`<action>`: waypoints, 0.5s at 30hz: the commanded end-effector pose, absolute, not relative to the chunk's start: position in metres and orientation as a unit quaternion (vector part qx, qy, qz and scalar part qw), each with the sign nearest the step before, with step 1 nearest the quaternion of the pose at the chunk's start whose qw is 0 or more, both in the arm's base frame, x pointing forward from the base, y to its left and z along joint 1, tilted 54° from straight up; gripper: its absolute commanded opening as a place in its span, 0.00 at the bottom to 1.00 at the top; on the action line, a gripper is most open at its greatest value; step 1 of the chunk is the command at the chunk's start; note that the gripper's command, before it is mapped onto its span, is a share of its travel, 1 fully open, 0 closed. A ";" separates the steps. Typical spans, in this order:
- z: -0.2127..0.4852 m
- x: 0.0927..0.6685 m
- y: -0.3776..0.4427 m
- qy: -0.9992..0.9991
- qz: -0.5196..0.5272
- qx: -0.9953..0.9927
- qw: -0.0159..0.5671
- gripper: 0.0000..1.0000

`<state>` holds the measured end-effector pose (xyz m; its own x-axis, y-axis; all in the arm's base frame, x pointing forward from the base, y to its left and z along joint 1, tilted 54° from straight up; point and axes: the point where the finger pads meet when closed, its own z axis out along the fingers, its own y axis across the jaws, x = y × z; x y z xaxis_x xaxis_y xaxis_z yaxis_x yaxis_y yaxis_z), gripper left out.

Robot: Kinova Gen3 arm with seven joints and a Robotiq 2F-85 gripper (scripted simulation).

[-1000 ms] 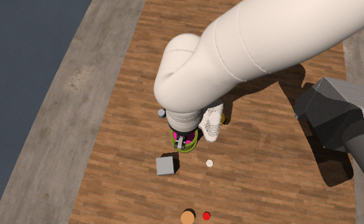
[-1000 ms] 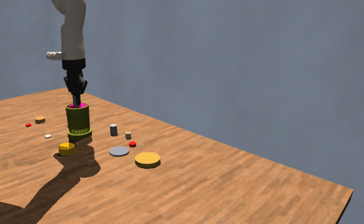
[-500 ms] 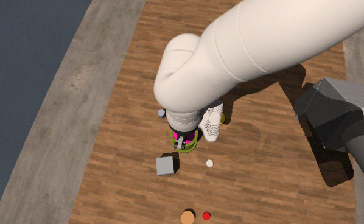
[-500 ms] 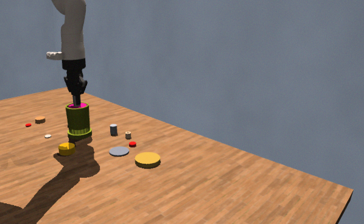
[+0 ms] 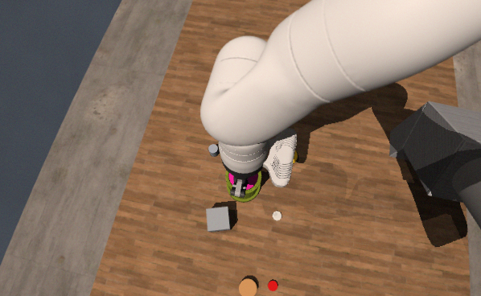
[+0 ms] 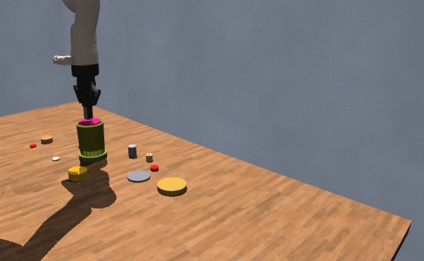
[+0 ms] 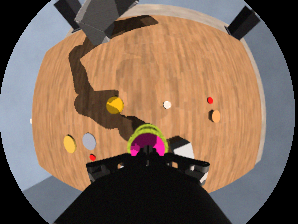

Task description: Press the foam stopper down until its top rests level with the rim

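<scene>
Fingers [image 6: 88, 115] of the black gripper are clenched tight with nothing between them, pointing straight down, their tips at the magenta foam stopper [image 6: 94, 121] that fills the mouth of the olive-green ribbed jar [image 6: 91, 141]. From the side, the stopper's top sits about level with the jar's rim, and the jar stands upright on its wider foot on the wooden plank counter [image 6: 264, 206]. Seen from above, a grey cube [image 5: 218, 219] lies at about 7 o'clock of the jar and a small white disc [image 5: 277, 215] at about 5 o'clock. In the side view, a short yellow cylinder [image 6: 77, 173] rests just in front of the jar, inside the arm's shadow, while a flat grey disc [image 6: 138, 176] and a wide yellow disc [image 6: 171, 185] lie off towards 4 o'clock. The white arm [image 5: 339, 52] hangs over it all.
</scene>
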<state>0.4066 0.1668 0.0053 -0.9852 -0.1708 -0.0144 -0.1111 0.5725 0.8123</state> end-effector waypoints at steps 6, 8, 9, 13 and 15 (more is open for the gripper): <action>0.018 0.411 0.147 -0.887 -0.454 0.077 0.030 0.00; 0.021 0.412 0.143 -0.887 -0.454 0.077 0.030 0.00; 0.022 0.412 0.141 -0.887 -0.454 0.077 0.030 0.00; 0.026 0.413 0.137 -0.887 -0.454 0.077 0.030 0.00; 0.026 0.413 0.136 -0.887 -0.454 0.077 0.030 0.00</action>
